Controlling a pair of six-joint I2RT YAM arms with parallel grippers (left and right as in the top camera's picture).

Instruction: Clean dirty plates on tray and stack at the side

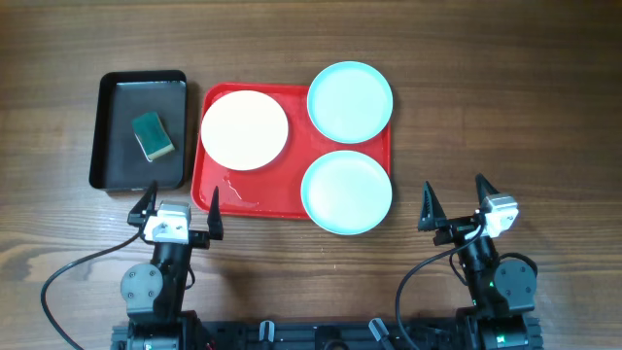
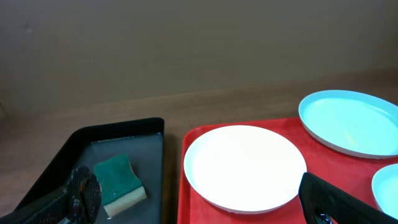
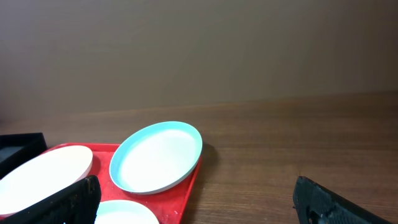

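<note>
Plates are resting on the red tray [image 1: 219, 199]: the cream-white plate [image 1: 244, 129] at its left, the far blue plate [image 1: 350, 101] overhanging its far right corner, the near blue plate [image 1: 346, 192] overhanging its near right corner. The left gripper [image 1: 179, 208] and right gripper [image 1: 456, 202] are hovering at the near side, jaws spread apart.

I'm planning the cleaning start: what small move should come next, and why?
Probably reach the left pincer forward toward the sponge in the black tray. The pincer is open and empty, and the sponge lies loose just ahead of it.
</note>
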